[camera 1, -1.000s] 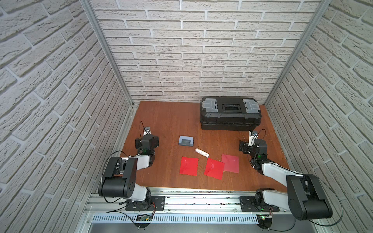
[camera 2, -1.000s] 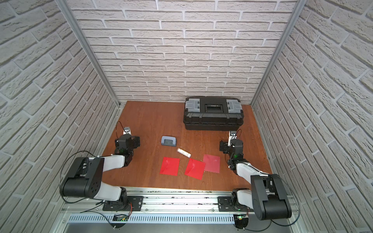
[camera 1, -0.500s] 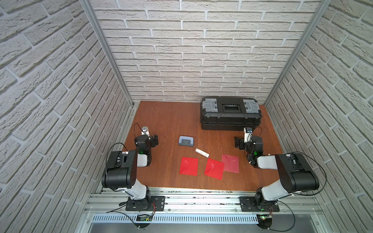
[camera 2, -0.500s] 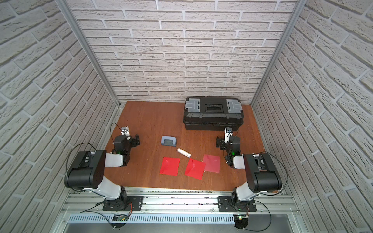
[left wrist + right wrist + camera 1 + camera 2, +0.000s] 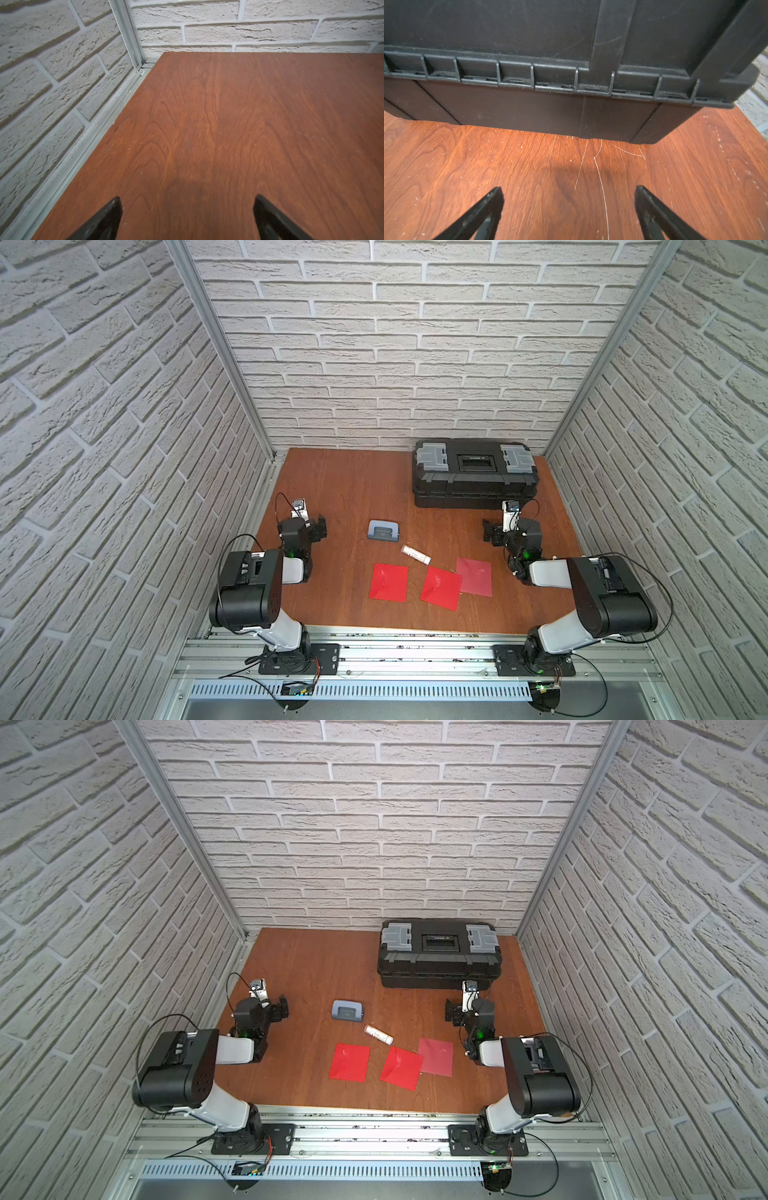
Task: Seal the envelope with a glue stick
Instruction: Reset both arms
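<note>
At the far left, our left gripper (image 5: 319, 528) hangs low over the bare wooden table (image 5: 353, 489), its jaws spread wide with nothing between them. In the left wrist view there is only wood grain ahead of the fingertips (image 5: 113, 207).

Next comes the grey-blue hole punch (image 5: 383, 530), then the left red envelope (image 5: 389, 582) lying flat. The glue stick (image 5: 415, 554) lies on its side, slanted, between the punch and the middle red envelope (image 5: 441, 587). Its nearer end is just beside that envelope's top corner, and neither arm touches it. The middle envelope's edge meets the paler red envelope (image 5: 474, 576).

Behind them the black toolbox (image 5: 473, 475) stands closed against the back wall. Our right gripper (image 5: 490, 533) sits just in front of the toolbox, jaws equally wide and empty.
</note>
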